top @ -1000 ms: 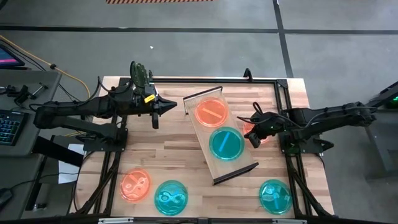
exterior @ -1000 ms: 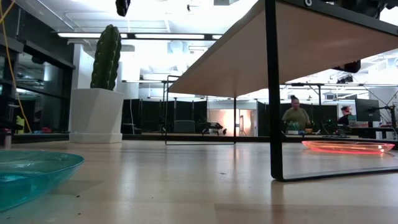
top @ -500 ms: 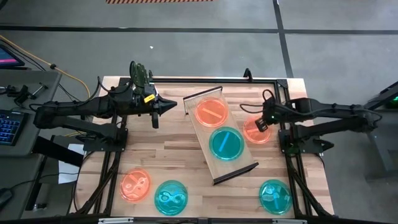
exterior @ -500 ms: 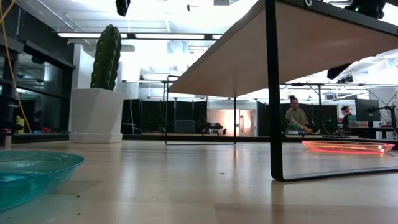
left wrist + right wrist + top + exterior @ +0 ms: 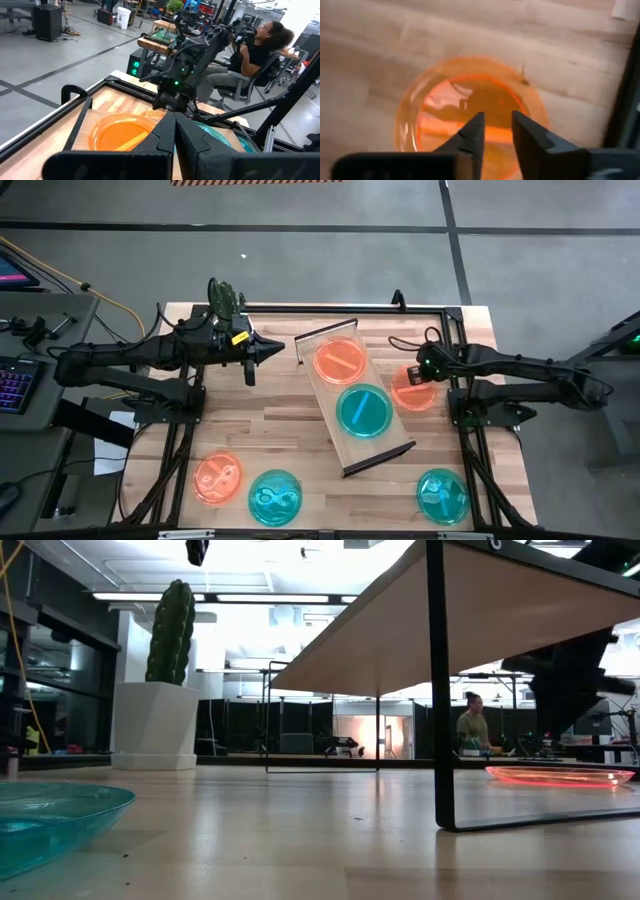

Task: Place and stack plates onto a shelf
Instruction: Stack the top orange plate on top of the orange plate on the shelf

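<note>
The shelf (image 5: 357,402) lies diagonally at table centre, carrying one orange plate (image 5: 340,360) and one teal plate (image 5: 363,410); bare board remains toward its 5 o'clock rail. At 3 o'clock of the shelf, near the table's edge frame, the right gripper (image 5: 495,131) hovers over a third orange plate (image 5: 412,391), fingers slightly apart, apparently holding nothing. The left gripper (image 5: 274,349), fingers together, waits at 10 o'clock. Three plates (image 5: 275,498) line the 6 o'clock edge.

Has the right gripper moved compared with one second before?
Yes. The right gripper moved toward the table's far edge, from the orange plate's shelf-side edge to its far rim.
</note>
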Robot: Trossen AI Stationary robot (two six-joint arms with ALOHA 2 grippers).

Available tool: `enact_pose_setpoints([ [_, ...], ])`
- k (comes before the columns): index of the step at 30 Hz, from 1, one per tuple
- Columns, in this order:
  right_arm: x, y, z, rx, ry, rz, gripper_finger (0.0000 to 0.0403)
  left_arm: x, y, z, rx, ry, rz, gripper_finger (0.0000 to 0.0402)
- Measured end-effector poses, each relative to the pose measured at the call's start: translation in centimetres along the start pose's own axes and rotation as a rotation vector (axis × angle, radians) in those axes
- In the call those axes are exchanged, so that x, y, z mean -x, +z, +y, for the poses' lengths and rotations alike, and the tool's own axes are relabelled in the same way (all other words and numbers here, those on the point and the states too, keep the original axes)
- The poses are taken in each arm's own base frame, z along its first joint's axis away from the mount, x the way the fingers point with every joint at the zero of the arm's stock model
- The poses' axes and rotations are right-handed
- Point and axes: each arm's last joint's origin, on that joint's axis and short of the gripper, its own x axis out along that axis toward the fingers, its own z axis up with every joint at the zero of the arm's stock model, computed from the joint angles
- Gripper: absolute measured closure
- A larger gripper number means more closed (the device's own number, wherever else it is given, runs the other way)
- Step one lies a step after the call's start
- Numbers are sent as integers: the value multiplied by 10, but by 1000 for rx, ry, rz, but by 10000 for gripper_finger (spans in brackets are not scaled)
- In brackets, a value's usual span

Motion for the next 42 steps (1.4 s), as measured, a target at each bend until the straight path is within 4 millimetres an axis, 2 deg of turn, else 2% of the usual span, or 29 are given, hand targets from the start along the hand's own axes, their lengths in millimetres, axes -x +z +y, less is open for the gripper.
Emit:
enact_pose_setpoints([
  [4,-12,0,-9,-84,-66,-52,260,0,0,0,1,13,-5,401],
  [7,-21,-5,-17,-169,-118,-56,241,0,0,0,1,13,-5,401],
  [19,-50,-28,-34,-167,-141,20,238,0,0,0,2,14,-5,401],
  [23,-51,-29,-33,-156,-125,16,240,0,0,0,18,15,-5,401],
  [27,-51,-26,-29,-172,-80,-7,271,0,0,0,19,16,-6,401],
  [33,-52,-23,-26,-213,-33,-22,387,0,0,0,25,17,-6,401],
  [42,-47,-9,-21,-313,146,-76,401,0,0,0,25,17,-6,401],
])
